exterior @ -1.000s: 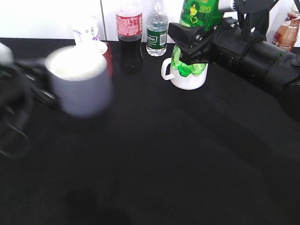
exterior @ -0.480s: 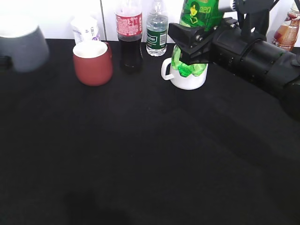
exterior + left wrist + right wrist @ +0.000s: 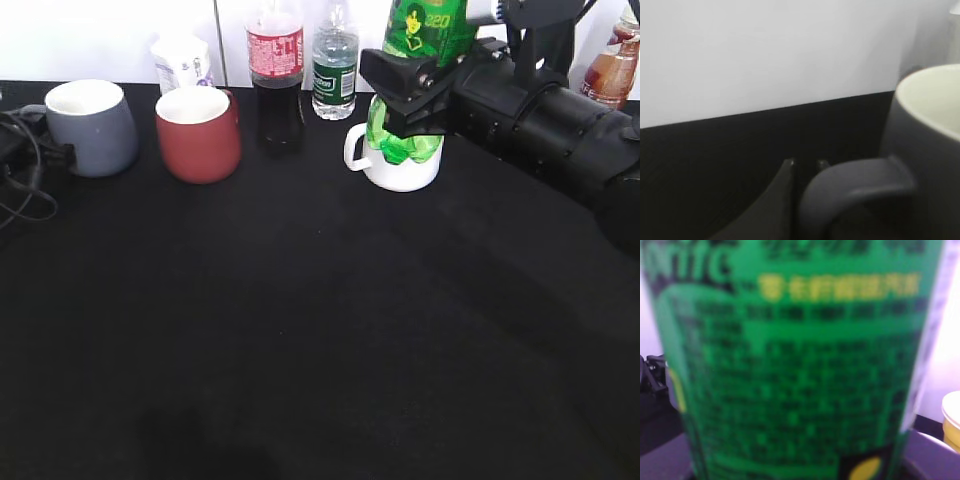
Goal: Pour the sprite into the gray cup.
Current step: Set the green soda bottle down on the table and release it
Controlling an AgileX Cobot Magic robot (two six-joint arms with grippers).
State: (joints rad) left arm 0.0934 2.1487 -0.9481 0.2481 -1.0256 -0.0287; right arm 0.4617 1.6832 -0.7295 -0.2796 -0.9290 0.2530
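The sprite [image 3: 421, 28] is a green bottle with a green-and-yellow label. My right gripper [image 3: 408, 92] is shut on it and holds it upright, with its lobed base just over a white mug [image 3: 403, 172] at the back. The sprite's label fills the right wrist view [image 3: 790, 365]. The gray cup [image 3: 94, 132] stands on the black table at the far left, white inside. My left gripper [image 3: 42, 155] is at its handle. In the left wrist view the fingertips [image 3: 806, 164] sit close together against the handle of the gray cup [image 3: 927, 130].
A brick-red mug [image 3: 198, 138] stands just right of the gray cup. Behind are a white carton [image 3: 181, 60], a red-labelled cola bottle [image 3: 275, 70] and a clear bottle with a dark green label [image 3: 334, 65]. An orange-brown bottle [image 3: 611, 68] is at the far right.
My left gripper carried the gray cup from the near left, down and back to the far left; it now rests on the table beside the red mug. The right arm and sprite have not moved.
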